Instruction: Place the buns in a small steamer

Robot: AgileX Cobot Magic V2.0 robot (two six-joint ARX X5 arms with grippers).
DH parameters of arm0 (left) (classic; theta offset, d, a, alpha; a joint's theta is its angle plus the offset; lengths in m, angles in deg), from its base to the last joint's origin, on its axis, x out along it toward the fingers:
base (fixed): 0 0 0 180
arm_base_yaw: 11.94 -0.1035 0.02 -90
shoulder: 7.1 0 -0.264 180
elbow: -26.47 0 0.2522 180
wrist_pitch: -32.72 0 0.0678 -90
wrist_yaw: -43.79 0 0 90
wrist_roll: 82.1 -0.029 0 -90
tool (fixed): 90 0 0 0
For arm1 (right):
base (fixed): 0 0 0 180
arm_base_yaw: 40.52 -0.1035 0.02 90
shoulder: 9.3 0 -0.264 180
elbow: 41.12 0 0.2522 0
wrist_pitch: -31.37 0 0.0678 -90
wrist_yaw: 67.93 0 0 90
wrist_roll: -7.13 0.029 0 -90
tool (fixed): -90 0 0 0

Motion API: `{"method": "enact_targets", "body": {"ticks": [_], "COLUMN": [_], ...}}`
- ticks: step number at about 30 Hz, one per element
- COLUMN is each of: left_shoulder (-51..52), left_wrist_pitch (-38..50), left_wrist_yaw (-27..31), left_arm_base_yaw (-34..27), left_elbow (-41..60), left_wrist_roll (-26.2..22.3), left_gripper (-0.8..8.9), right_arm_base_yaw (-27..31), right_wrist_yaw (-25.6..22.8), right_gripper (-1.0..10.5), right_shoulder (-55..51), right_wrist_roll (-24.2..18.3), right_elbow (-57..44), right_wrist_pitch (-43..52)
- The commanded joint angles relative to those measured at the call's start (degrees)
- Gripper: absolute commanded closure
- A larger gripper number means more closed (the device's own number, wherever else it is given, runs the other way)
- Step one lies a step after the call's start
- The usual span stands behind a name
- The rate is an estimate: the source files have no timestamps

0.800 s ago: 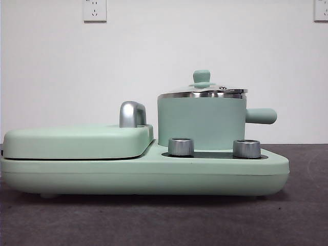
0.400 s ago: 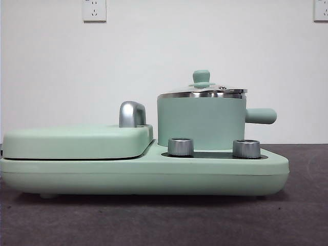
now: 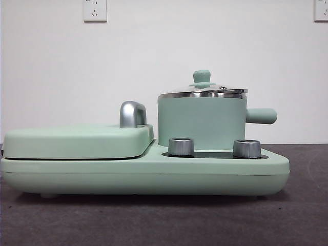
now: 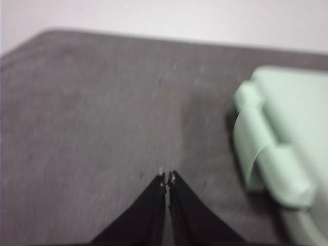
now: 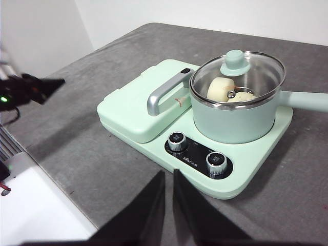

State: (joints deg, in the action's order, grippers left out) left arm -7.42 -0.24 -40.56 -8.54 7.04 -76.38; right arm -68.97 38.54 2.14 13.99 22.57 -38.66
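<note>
The small steamer (image 3: pixel 202 123) stands on the right half of the mint-green cooker, with its green-knobbed lid (image 3: pixel 202 79) on. In the right wrist view the steamer (image 5: pixel 241 115) shows two cream-white buns through the glass lid: a smooth one (image 5: pixel 219 88) and another (image 5: pixel 245 96), partly hidden by the rim. My right gripper (image 5: pixel 169 177) is shut and empty, hovering off the cooker's knob side. My left gripper (image 4: pixel 167 178) is shut and empty over bare table, beside the cooker's griddle end (image 4: pixel 277 138). Neither gripper shows in the front view.
The flat griddle lid (image 3: pixel 77 141) with its chrome handle (image 3: pixel 132 114) covers the cooker's left half. Two steel knobs (image 3: pixel 181 146) (image 3: pixel 246 148) sit on the front panel. The left arm (image 5: pixel 31 89) shows dark at the side of the right wrist view. Grey table (image 3: pixel 164 220) lies around.
</note>
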Motion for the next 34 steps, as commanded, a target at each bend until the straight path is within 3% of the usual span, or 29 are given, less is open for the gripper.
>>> {"method": "enact_targets", "body": {"ticks": [1, 4, 11, 34], "left_shoulder": [0.1, 0.1, 0.1, 0.1], "left_wrist_pitch": [2.4, 3.8, 6.4, 8.7], "left_wrist_yaw": [-0.1, -1.6, -12.2, -12.1], "left_arm_base_yaw": [-1.2, -2.7, -5.8, -5.9], "left_elbow": [2.0, 3.2, 4.0, 4.9], "left_wrist_roll": [0.0, 0.9, -3.2, -3.3], "left_gripper": [7.98, 7.97, 7.97, 7.97], "right_arm_base_yaw": [-0.3, -0.3, -0.3, -0.3], "right_wrist_yaw": [0.0, 0.0, 0.0, 0.0], "right_gripper": [9.2, 9.2, 9.2, 9.2], "right_shoulder": [0.0, 0.0, 0.0, 0.0], "right_wrist_roll": [-0.1, -0.1, -0.1, -0.1], "right_elbow": [0.4, 0.4, 0.4, 0.4], "right_wrist_pitch": [0.6, 0.6, 0.6, 0.6]}}
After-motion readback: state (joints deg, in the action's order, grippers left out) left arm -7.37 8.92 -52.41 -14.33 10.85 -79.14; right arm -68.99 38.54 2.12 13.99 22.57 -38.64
